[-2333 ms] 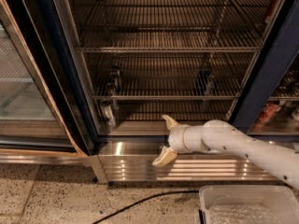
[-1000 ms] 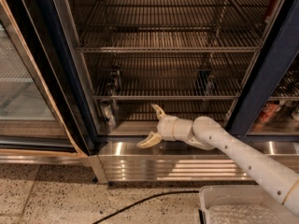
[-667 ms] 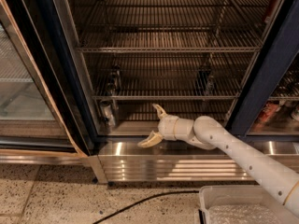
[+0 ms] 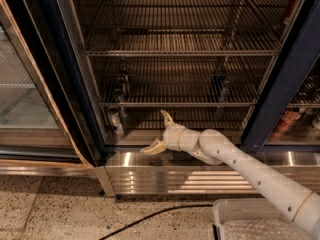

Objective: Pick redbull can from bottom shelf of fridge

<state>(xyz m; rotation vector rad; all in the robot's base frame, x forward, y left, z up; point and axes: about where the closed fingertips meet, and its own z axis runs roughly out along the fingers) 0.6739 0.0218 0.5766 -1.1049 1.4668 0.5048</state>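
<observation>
Hand [image 4: 154, 132] (spread open) at bottom shelf [image 4: 131, 137], redbull can [image 4: 115, 120] leftward, apart

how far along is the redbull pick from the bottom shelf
Done: the fridge is open and the gripper, fingers spread, is at the front of the bottom shelf. In hand: the approach; the gripper points left at the redbull can, with a gap between them. Left: close that gap, shut on the can, lift it out.

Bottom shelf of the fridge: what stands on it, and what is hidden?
The redbull can stands at the left end of the bottom shelf. The open gripper, right of it, and the arm hide part of the middle.
</observation>
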